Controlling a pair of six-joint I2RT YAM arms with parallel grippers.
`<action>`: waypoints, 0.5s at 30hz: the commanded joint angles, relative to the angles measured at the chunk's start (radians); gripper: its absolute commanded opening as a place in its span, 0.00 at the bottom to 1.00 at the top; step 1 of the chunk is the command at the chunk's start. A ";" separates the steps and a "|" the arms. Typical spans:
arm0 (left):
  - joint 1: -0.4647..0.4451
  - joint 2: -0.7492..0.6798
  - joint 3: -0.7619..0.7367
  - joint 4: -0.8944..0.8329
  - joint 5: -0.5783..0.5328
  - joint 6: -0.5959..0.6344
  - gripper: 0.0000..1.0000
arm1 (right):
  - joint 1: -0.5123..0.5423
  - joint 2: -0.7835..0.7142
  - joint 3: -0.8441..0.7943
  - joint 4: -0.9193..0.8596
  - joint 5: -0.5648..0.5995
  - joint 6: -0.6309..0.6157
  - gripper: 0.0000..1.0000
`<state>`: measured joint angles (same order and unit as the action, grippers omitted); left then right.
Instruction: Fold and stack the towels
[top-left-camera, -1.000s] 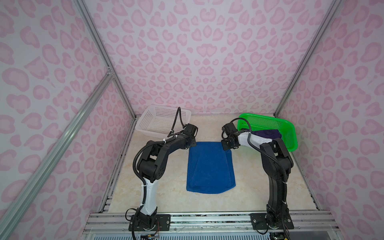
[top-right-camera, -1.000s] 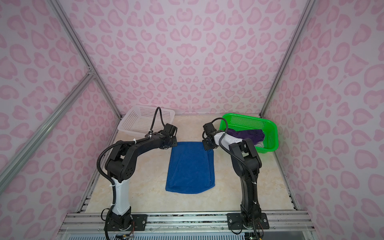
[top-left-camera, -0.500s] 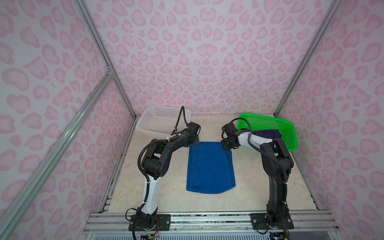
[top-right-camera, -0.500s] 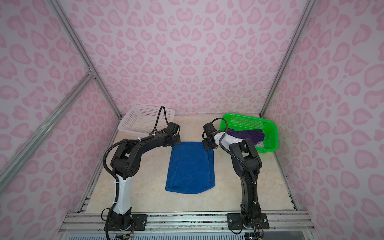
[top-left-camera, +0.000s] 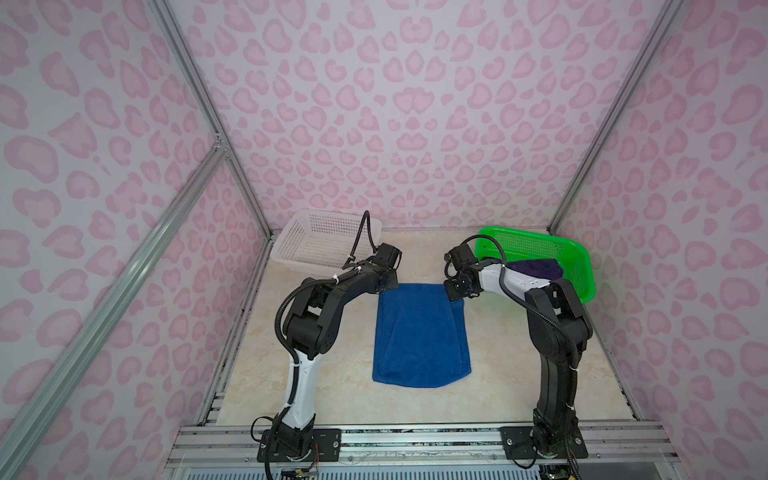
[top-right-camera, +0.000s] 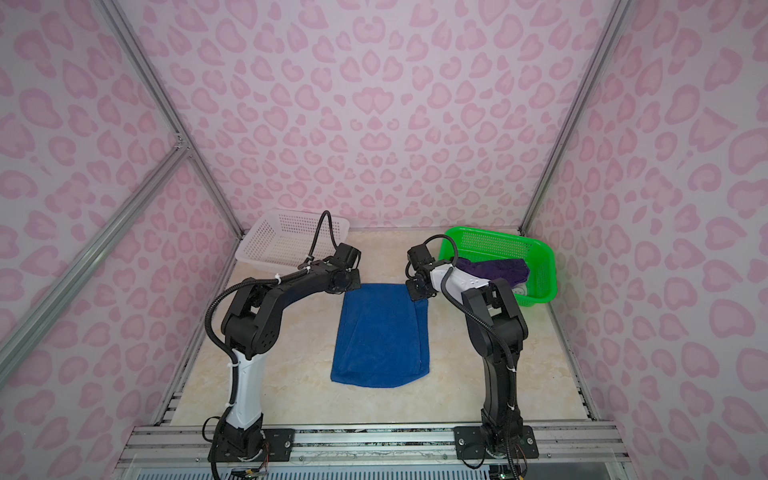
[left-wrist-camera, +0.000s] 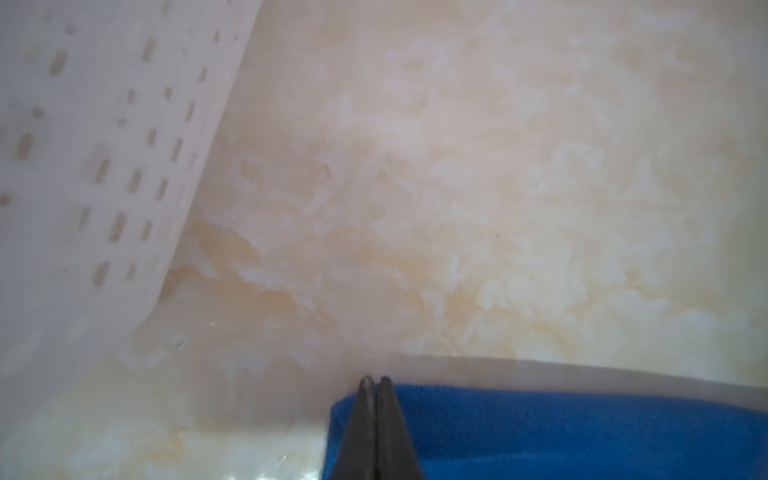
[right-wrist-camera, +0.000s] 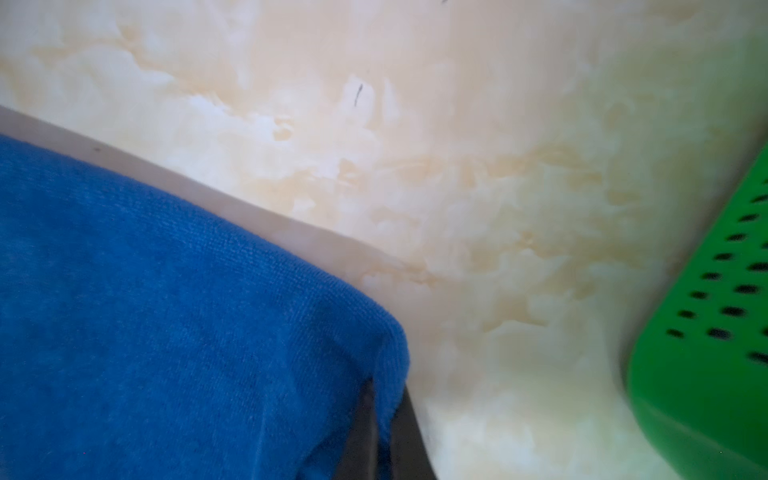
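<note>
A royal blue towel (top-left-camera: 419, 336) (top-right-camera: 380, 338) lies lengthwise on the middle of the table in both top views. My left gripper (top-left-camera: 388, 286) (left-wrist-camera: 376, 380) is at its far left corner. The jaws are pressed together there, with blue cloth (left-wrist-camera: 540, 432) on both sides of them. At the far right corner my right gripper (top-left-camera: 456, 293) (right-wrist-camera: 384, 388) is shut on the towel, and a fold of blue cloth (right-wrist-camera: 208, 311) runs between its fingers. A dark purple towel (top-left-camera: 538, 268) (top-right-camera: 496, 268) lies in the green basket, partly behind my right arm.
A white perforated basket (top-left-camera: 324, 241) (left-wrist-camera: 83, 166) stands at the back left, close behind my left gripper. The green perforated basket (top-left-camera: 579, 266) (right-wrist-camera: 706, 332) stands at the back right beside my right gripper. Pink patterned walls close in three sides.
My left gripper has moved sideways to the blue towel's far left corner and shut. The right arm and the towel have not moved.
</note>
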<state>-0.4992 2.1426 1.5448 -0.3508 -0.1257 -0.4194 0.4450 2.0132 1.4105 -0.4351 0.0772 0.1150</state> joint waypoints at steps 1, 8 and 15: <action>0.001 -0.080 0.001 0.025 -0.047 0.046 0.03 | -0.015 -0.045 -0.022 0.055 -0.009 -0.037 0.00; 0.001 -0.165 -0.015 0.067 -0.083 0.112 0.03 | -0.060 -0.123 -0.051 0.107 -0.058 -0.064 0.00; 0.001 -0.210 -0.085 0.130 -0.098 0.133 0.03 | -0.068 -0.201 -0.153 0.184 -0.126 -0.092 0.00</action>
<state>-0.4992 1.9686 1.4857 -0.2676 -0.1864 -0.3084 0.3786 1.8381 1.3025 -0.2989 -0.0082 0.0448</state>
